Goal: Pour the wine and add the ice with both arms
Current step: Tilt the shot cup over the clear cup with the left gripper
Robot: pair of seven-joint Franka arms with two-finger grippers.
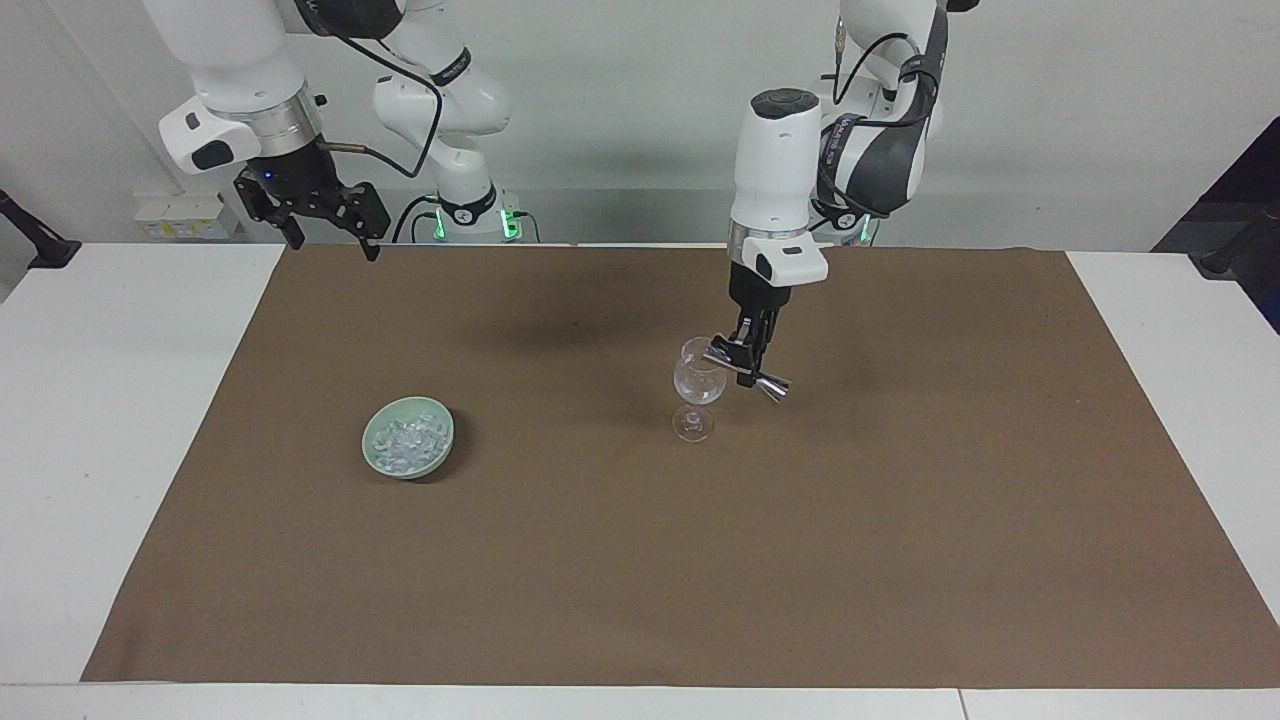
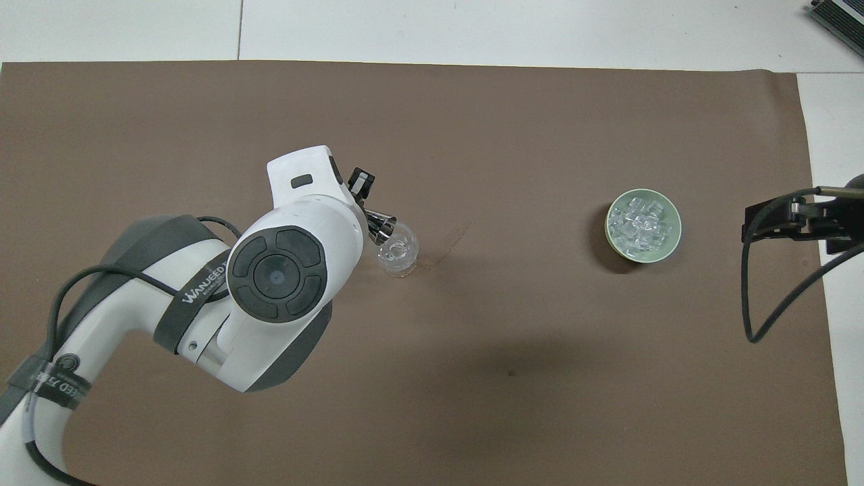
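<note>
A clear wine glass [image 1: 698, 385] [image 2: 398, 251] stands upright on the brown mat [image 1: 640, 560]. My left gripper [image 1: 748, 362] is shut on a silver jigger [image 1: 745, 367] [image 2: 381, 228], held tilted with its upper mouth at the glass's rim. No wine is in view. The ice [image 1: 405, 438] [image 2: 641, 223] is heaped in a pale green bowl [image 1: 447, 432] [image 2: 677, 226] toward the right arm's end of the table. My right gripper [image 1: 335, 243] [image 2: 748, 226] hangs open and empty, high over the mat's edge at that end, and the arm waits.
The mat covers most of the white table [image 1: 120, 420]. A faint streak [image 2: 452, 241] marks the mat beside the glass. A cable [image 2: 749, 297] loops down from the right wrist.
</note>
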